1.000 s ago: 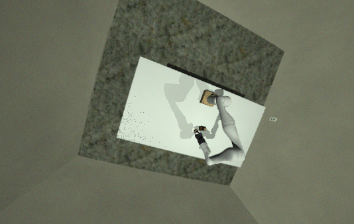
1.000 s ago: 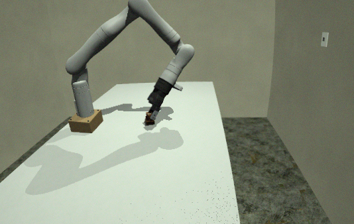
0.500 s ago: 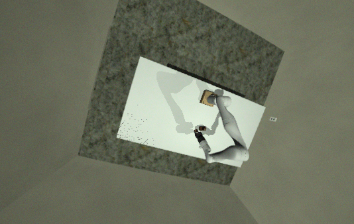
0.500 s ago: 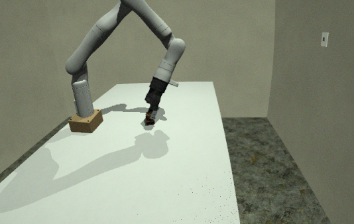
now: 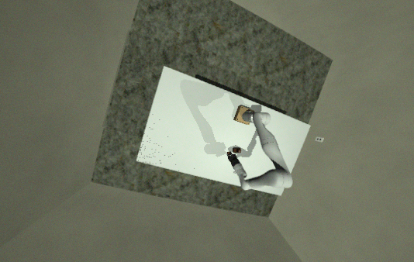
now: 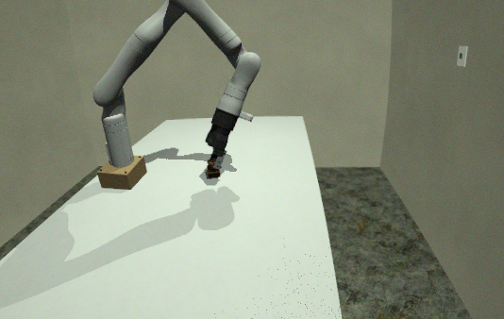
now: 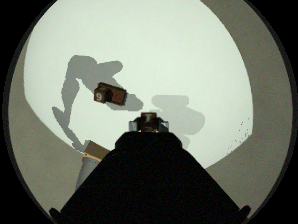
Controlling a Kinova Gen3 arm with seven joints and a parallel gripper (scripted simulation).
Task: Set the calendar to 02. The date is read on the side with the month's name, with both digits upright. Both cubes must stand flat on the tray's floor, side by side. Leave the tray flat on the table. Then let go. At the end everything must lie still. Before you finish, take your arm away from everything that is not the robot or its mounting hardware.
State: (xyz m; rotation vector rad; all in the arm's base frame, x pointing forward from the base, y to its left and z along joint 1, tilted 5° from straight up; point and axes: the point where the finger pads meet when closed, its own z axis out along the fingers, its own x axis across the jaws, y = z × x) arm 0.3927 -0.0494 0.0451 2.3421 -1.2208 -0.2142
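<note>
Calendar tray (image 7: 119, 95) sits apart from the gripper (image 5: 229, 153) (image 6: 213, 169) (image 7: 148, 122), which grips what seems a cube (image 5: 229, 153) (image 7: 148, 120).

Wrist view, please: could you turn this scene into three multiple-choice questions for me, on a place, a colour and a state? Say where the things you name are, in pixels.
1. Where is the cube marked 9?
A) On the floor
B) On the wooden block
C) At one end of the tray

2. What colour is the tabletop?
A) White
B) Blue
C) Red

3. How is the end effector?
A) Shut on nothing
B) Gripping a cube
C) Wide open, with nothing between its fingers

1: C, the cube marked 9 (image 7: 100, 95) sits at one end of the brown tray (image 5: 236, 149) (image 7: 116, 95).
2: A, the tabletop (image 5: 180, 143) (image 6: 158, 264) (image 7: 150, 55) is pale white.
3: B, the end effector (image 5: 229, 154) (image 6: 213, 171) (image 7: 148, 122) has another brown cube (image 7: 148, 119) between its fingers.
</note>
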